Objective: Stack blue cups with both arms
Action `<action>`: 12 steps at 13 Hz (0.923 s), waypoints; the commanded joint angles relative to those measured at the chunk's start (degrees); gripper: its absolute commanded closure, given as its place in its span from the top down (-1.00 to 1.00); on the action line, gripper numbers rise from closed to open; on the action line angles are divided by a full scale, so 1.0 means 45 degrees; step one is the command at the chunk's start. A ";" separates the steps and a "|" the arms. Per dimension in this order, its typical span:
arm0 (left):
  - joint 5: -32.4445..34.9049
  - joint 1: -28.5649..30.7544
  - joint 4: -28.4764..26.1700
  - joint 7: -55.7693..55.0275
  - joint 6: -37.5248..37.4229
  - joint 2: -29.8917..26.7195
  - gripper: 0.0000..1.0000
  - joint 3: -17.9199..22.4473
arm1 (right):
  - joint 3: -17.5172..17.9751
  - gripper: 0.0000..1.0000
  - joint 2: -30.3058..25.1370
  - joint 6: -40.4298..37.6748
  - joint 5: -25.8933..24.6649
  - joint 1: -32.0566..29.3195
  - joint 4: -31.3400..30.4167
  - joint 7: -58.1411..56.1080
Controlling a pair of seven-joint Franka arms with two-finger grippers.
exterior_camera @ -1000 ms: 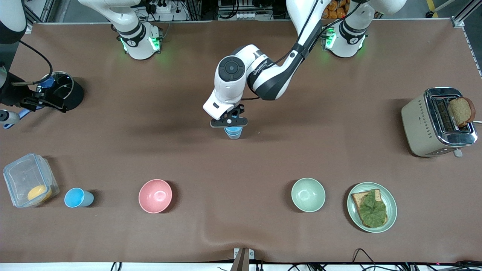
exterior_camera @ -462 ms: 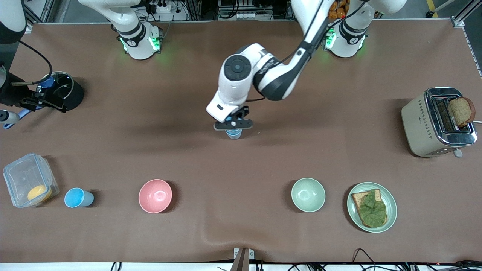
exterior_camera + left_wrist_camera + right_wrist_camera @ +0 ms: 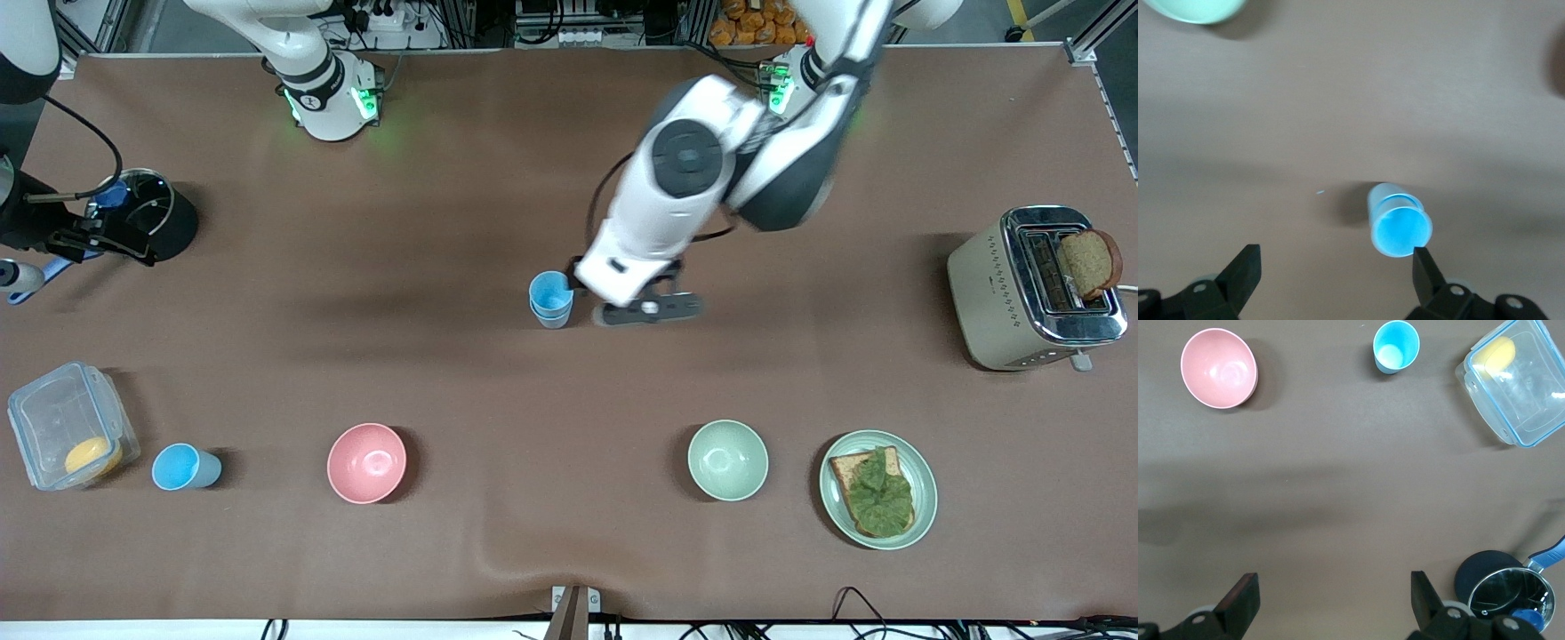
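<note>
Mid-table, smooth tapered plastic blue cups [image 3: 551,298] nested

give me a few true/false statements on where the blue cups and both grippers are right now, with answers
1. Two blue cups sit nested mid-table as a stack. True.
2. The left gripper is shut on that stack. False: it is open, beside the stack, holding nothing.
3. A single blue cup stands between the clear container and the pink bowl. True.
4. The right gripper holds the single cup. False: it is open and empty, near the black pot.
</note>
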 commanded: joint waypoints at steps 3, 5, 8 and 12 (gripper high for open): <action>0.1094 0.1850 -0.2409 0.1303 -0.1331 -0.3211 1.00 -0.0154 | 0.0138 1.00 -0.0015 -0.0143 -0.0195 -0.0211 0.0109 -0.0108; 0.1838 0.2514 -0.2918 0.2692 -0.1663 -0.4247 1.00 -0.0194 | 0.0138 1.00 -0.0015 -0.0143 -0.0195 -0.0211 0.0109 -0.0108; 0.2095 0.3996 -0.3795 0.4855 -0.2016 -0.5537 1.00 -0.0407 | 0.0118 1.00 -0.0015 -0.0143 -0.0195 -0.0211 0.0109 -0.0088; 0.2211 0.6087 -0.5066 0.5916 -0.2152 -0.7042 1.00 -0.1109 | 0.0118 1.00 -0.0015 -0.0143 -0.0175 -0.0211 0.0109 -0.0088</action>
